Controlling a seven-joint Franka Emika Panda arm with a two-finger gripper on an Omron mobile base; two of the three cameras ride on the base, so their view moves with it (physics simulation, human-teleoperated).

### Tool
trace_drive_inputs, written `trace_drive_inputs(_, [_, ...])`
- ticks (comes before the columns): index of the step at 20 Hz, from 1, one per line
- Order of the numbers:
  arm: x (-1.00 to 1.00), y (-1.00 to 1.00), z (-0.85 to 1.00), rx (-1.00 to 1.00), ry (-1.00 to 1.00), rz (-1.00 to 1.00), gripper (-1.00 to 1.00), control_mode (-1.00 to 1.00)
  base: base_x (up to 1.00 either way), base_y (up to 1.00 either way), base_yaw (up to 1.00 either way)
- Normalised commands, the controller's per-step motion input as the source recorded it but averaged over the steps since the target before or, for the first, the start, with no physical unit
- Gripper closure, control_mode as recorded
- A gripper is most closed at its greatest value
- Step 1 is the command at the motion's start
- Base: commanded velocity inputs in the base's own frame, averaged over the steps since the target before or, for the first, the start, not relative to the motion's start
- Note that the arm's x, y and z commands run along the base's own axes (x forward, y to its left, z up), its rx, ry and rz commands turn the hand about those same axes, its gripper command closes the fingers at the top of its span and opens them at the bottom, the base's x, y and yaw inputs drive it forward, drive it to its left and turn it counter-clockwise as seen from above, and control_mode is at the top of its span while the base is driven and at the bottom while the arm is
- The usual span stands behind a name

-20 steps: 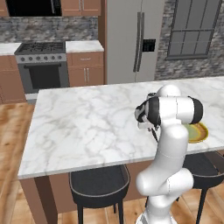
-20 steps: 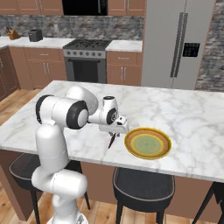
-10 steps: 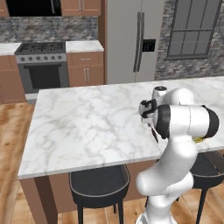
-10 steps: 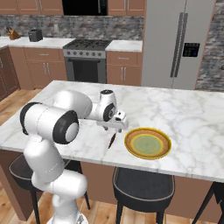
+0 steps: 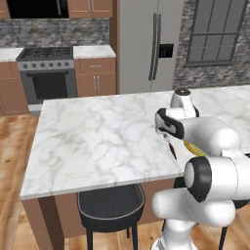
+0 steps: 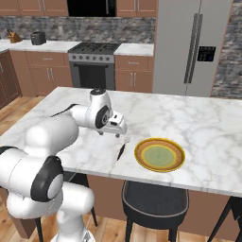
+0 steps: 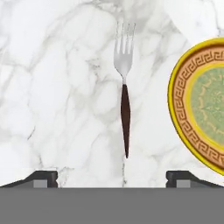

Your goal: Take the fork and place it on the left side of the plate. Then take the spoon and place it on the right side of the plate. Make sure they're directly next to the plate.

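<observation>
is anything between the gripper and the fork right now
Nothing visible. In the hand view the fork lies flat on bare marble between the open gripper tips, with the plate off to one side.

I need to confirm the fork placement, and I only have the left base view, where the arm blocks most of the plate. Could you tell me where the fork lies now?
Observer: The fork lies flat on the marble counter, to the left of the plate, with a narrow strip of bare marble between them in the hand view.
Operator: Thank you. Is the gripper holding it?
Observer: No. In the hand view the gripper is open, its fingertips spread wide on either side of the handle end, touching nothing.
Operator: And which way does the fork point?
Observer: In the right base view its tines point away from the stools, its dark handle toward the counter's near edge.
</observation>
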Motion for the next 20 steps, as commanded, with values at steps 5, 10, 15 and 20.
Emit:
trace_drive_inputs(5, [-0.95, 0.62, 0.58, 0.00, -0.08, 0.05, -1.00, -1.00, 0.00, 0.00, 0.00])
trace_drive_inputs(10, [-0.88, 0.33, 0.64, 0.00, -0.12, 0.05, -1.00, -1.00, 0.00, 0.00, 0.00])
trace_drive_inputs(15, [-0.64, 0.04, 0.58, 0.00, -0.17, 0.05, -1.00, -1.00, 0.00, 0.00, 0.00])
trace_drive_inputs(20, [-0.60, 0.00, 0.15, 0.00, -0.18, 0.03, -1.00, -1.00, 0.00, 0.00, 0.00])
